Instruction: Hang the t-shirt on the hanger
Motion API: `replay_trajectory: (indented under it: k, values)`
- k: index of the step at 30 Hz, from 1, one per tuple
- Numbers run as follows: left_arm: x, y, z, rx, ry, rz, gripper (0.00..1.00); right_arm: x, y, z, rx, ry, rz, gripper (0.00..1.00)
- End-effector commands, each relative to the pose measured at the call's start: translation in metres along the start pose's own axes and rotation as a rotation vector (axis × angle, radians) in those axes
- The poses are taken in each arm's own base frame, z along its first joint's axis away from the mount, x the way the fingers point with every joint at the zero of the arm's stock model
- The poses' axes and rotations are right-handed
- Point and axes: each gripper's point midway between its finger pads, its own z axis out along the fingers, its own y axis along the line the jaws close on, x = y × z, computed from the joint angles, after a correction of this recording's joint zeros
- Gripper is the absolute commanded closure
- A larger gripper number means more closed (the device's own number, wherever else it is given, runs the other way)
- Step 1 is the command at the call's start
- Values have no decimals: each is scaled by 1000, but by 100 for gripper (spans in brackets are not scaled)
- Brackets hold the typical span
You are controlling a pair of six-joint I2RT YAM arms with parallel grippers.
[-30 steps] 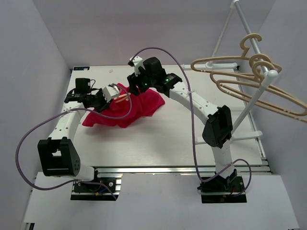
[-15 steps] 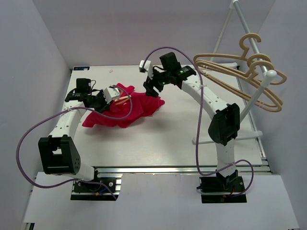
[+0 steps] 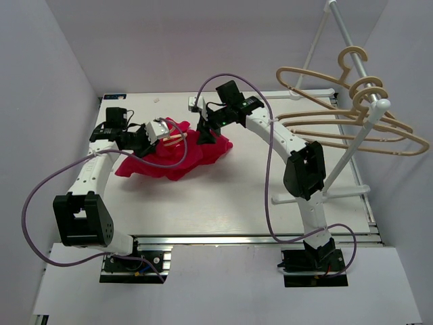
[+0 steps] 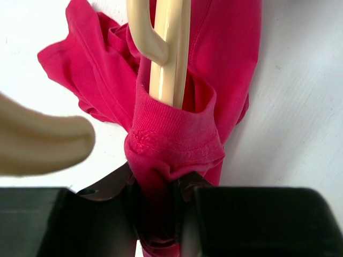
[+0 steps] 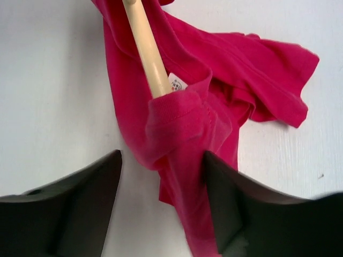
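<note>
Two claws: left claw [image 4: 155, 214] pinches the t-shirt [image 4: 179, 144] collar round the hanger [image 4: 169, 64], right claw [image 5: 161, 158] spread open.

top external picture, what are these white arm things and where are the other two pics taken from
Two robot arms are bolted to a white table. That picture looks down from above; the other two come from a camera on each wrist. A red t-shirt lies on the table, a tan hanger poking into its neck. The left tool pinches the cloth there; the right tool is open, astride the cloth. Spare hangers hang on a rack at right.
</note>
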Motion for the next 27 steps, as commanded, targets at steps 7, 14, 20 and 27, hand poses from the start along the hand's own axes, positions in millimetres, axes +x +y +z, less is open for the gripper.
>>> replay_trajectory:
  k: [7,14,20,27]
  values:
    - [-43,4,-20,9,-124,89,100,-20,-11,9,-13,-102,-47,54]
    - [-49,4,-27,-7,-138,107,100,-9,-14,9,14,-63,-40,100]
    - [-37,4,-29,-27,-77,89,100,-8,-26,-8,118,-30,-57,100]
    - [5,1,-22,-60,83,-27,100,-7,-48,-46,352,-14,-55,100]
